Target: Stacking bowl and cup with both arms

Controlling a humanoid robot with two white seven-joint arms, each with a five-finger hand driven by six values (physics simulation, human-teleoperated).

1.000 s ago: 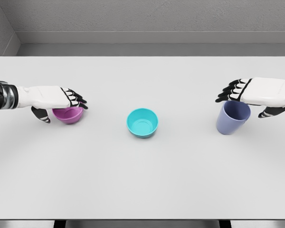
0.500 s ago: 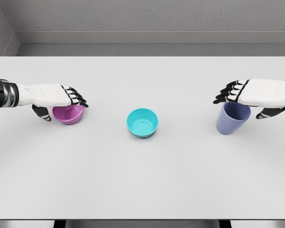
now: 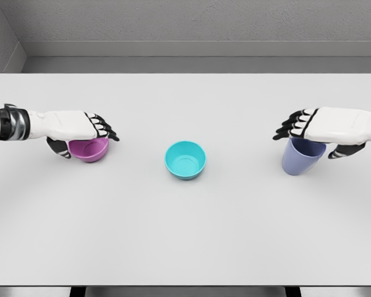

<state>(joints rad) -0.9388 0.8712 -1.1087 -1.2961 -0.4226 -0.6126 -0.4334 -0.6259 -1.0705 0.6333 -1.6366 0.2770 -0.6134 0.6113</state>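
Robot hand, left (image 3: 80, 126), covers a purple bowl (image 3: 89, 149) at nine o'clock, grip uncertain. Right robot hand (image 3: 315, 125) likewise tops the blue cup (image 3: 300, 158) at three; teal bowl (image 3: 185, 159) sits mid-tabletop (image 3: 185, 235).

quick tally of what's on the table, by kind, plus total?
Bowls: 2, a purple bowl under the left robot hand and a teal bowl in the middle.
Cups: 1, a blue cup under the right robot hand.
Total: 3
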